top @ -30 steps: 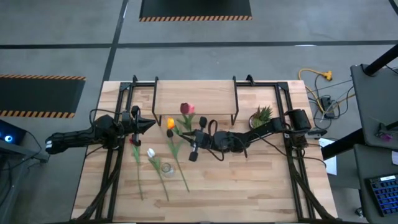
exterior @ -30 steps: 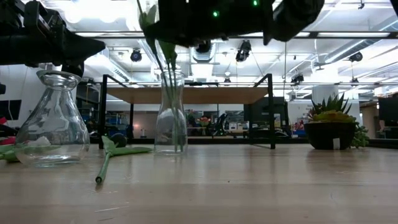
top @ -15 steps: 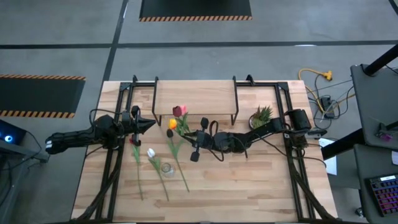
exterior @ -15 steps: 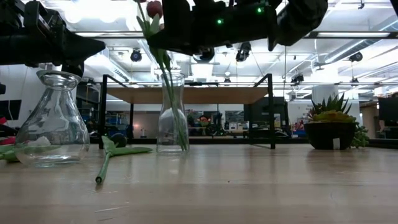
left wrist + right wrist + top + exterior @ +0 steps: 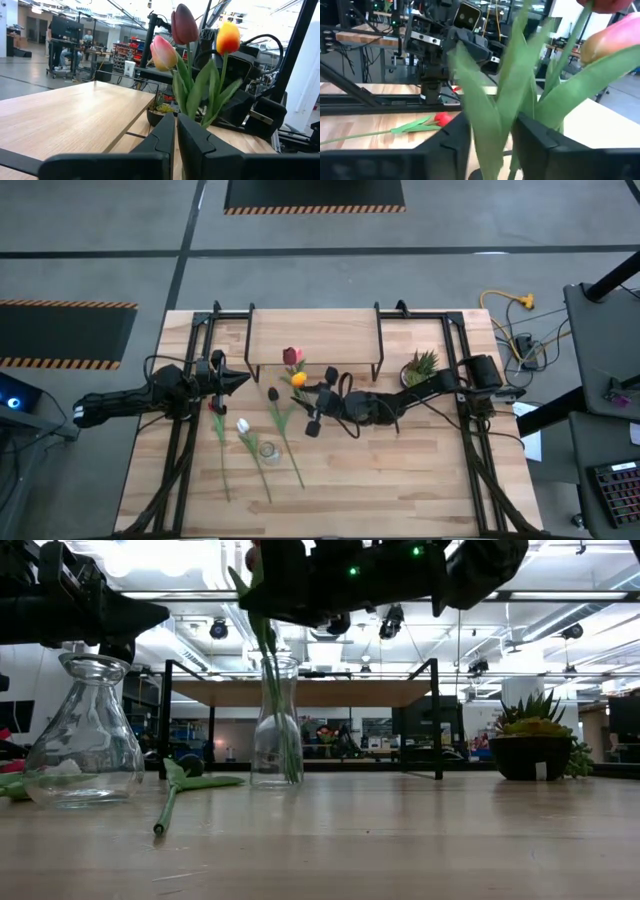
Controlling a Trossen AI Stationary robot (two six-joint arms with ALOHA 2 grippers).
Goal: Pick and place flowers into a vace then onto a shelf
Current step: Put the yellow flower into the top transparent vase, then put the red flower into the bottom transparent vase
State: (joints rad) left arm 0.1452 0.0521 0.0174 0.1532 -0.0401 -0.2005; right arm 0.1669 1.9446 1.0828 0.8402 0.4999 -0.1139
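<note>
- High view: sets the right claw [image 5: 310, 410] mid-tabletop [image 5: 400, 480], just in front of the shelf [image 5: 313, 338], beside three upright tulips [image 5: 291, 357]; heads pink-red, orange and dark maroon.
- Leaves the narrow vase itself hard to make out from above; low view supplies it, a clear narrow vase [image 5: 277, 730] with green stems inside, right arm directly overhead.
- Right wrist view: fingers [image 5: 445, 145] parted, leaves standing loosely between, nothing pinched; likely let go because the stems already rest in the vase.
- Left claw [image 5: 243, 380] parked off to the left, closed and empty; fingers pressed together in the left wrist view, tulips straight ahead.
- Red tulip [image 5: 213, 408] and white tulip [image 5: 242, 425] lying flat on the tabletop, waiting their turn by the look of it.
- Wide flask [image 5: 85, 730] near them, large in the low view, small from above.
- Shelf bare; vase not yet on it.
</note>
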